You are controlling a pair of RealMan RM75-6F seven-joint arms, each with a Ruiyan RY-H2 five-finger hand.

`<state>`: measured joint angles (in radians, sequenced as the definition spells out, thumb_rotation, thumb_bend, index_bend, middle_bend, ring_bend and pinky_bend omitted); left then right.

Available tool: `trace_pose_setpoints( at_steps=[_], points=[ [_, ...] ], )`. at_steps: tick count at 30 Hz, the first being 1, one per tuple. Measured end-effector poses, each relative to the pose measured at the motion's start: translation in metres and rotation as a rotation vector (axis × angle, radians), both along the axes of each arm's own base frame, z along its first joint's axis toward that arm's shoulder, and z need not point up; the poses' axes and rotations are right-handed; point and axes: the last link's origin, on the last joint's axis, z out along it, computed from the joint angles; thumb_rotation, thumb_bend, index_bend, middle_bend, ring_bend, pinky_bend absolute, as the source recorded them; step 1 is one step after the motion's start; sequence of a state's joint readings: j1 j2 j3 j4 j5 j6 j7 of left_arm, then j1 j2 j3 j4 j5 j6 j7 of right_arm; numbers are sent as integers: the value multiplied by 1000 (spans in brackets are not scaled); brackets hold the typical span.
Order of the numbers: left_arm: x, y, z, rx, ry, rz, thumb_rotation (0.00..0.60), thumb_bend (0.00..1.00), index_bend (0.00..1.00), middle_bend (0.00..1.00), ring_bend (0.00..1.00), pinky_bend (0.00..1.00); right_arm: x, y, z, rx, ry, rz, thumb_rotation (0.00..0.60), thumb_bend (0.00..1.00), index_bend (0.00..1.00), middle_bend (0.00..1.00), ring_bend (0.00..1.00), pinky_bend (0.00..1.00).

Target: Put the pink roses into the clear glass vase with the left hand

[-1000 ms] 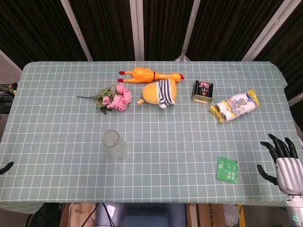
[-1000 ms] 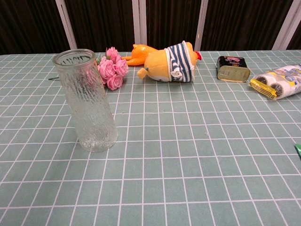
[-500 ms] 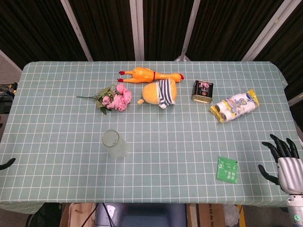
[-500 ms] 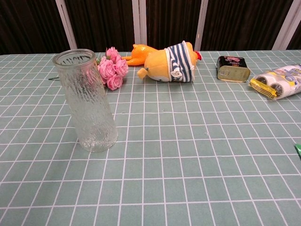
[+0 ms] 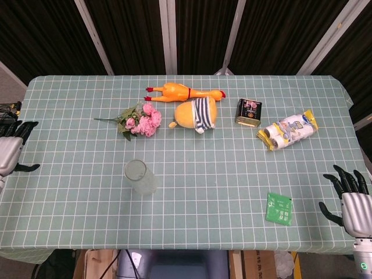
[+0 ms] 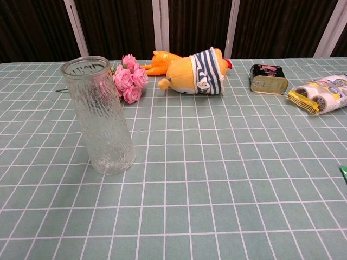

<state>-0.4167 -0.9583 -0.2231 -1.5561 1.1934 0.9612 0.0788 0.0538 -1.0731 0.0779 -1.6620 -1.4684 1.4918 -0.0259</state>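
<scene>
The left hand (image 5: 10, 152) has come up along the worktop's (image 5: 232, 174) left edge since a second ago, when only a dark fingertip showed low at that edge; now its silver back and dark fingers (image 5: 23, 127) are in the head view, level with the gap between roses and vase. Its fingers are apart and hold nothing. The right hand (image 5: 352, 200) has barely shifted near the right front corner, fingers likewise spread and empty. Nothing on the cloth has moved. The roses (image 5: 142, 120) lie flat behind the vase (image 5: 139, 177), a little toward the far edge, blooms toward the plush (image 5: 196, 113) and the green stem pointing left, away from it. The vase stands upright and empty in front of the roses, apart from them; in the chest view it partly covers them. Behind the roses lie the rubber chicken (image 5: 183, 92) and, right of the plush, a tin (image 5: 248, 111) and a snack pack (image 5: 288, 130); a green sachet (image 5: 279, 208) lies well right of the vase. The change reads as the start of the reach: the left hand is well left of the roses and must travel right across the cloth to the stem. Lying flat, the thin stem may be awkward to pinch, and the tall vase nearby could be knocked if the hand sweeps low.
</scene>
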Motion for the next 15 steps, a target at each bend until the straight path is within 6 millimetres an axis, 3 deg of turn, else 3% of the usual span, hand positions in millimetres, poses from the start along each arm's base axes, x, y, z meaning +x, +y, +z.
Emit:
trace_pose_setpoints(
  at_steps=[7, 15],
  points=[
    [28, 51, -13, -39, 30, -19, 600, 164, 44, 54, 0, 54, -6, -5, -2, -6, 24, -41, 600, 307, 252, 112, 132, 36],
    [52, 87, -42, -88, 43, -23, 600, 164, 27, 46, 0, 54, -12, -9, -2, -13, 36, -77, 600, 307, 252, 112, 132, 36]
  ],
)
